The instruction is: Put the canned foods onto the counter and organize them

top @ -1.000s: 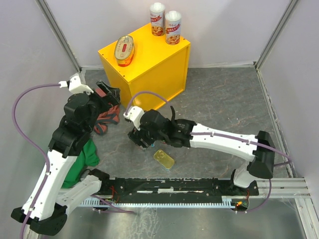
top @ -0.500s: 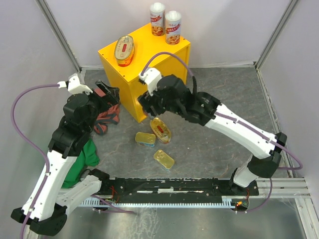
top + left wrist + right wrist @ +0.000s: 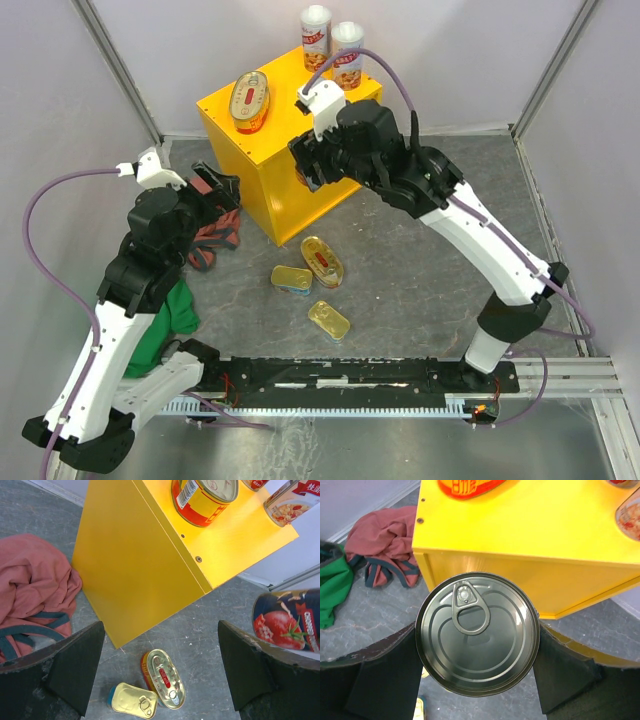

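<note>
The right arm stretches up and forward from its base, elbow high and wrist bent down. The right gripper hangs at the upper front edge of the box. Its fingers stand fairly wide, clamped on either side of the dark can, whose pull-tab lid faces the wrist camera. The can is held in the air beside that edge, not on the top. The left arm is folded at the left. The left gripper is spread fully wide with nothing in it, above the red cloth and facing the box's side. On the box top an oval tin lies near the left corner, and two tall cans stand close together at the far corner. On the floor in front of the box a second oval tin lies just beside a rectangular tin. Another rectangular tin lies nearer the bases. A green cloth lies under the left arm.
</note>
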You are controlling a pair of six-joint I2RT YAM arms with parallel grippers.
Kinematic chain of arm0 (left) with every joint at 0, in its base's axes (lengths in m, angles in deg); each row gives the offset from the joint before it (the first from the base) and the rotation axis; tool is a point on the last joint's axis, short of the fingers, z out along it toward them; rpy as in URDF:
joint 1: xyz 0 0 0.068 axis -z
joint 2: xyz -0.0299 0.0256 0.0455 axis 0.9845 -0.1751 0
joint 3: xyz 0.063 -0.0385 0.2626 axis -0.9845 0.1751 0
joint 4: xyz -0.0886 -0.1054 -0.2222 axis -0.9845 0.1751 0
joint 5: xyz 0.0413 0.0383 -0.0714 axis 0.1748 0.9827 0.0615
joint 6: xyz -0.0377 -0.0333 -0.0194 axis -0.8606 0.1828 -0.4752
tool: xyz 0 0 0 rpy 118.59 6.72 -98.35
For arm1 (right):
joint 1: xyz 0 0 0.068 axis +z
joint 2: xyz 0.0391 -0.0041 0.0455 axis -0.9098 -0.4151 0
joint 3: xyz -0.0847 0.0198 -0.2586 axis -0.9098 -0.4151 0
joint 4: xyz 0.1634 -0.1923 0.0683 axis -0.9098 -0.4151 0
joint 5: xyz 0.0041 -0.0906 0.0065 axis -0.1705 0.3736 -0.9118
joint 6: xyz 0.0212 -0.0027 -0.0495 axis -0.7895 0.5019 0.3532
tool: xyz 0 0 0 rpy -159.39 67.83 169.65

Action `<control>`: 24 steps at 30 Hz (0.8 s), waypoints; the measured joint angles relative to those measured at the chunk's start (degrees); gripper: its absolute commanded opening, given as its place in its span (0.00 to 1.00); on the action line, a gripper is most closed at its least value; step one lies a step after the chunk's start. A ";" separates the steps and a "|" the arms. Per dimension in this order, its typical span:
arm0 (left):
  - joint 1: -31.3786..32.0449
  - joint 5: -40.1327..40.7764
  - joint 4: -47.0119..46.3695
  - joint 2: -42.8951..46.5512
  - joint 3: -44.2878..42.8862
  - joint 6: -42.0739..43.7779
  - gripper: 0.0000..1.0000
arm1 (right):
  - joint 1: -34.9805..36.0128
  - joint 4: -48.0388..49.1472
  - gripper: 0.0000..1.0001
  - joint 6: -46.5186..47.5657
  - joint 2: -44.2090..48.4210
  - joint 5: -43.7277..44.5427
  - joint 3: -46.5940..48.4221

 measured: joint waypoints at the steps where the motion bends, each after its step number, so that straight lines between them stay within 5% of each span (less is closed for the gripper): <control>1: 0.00 0.00 0.00 -0.02 0.00 0.00 1.00 | -0.35 -0.55 0.01 0.17 -0.74 -0.02 1.36; 8: 0.00 -0.11 0.00 0.00 0.00 0.00 0.99 | -3.21 -2.91 0.01 0.79 -7.54 -0.24 12.90; 24: 0.00 -0.35 -1.36 0.02 0.02 0.00 0.99 | -6.62 -1.05 0.01 1.31 -13.79 -0.70 21.14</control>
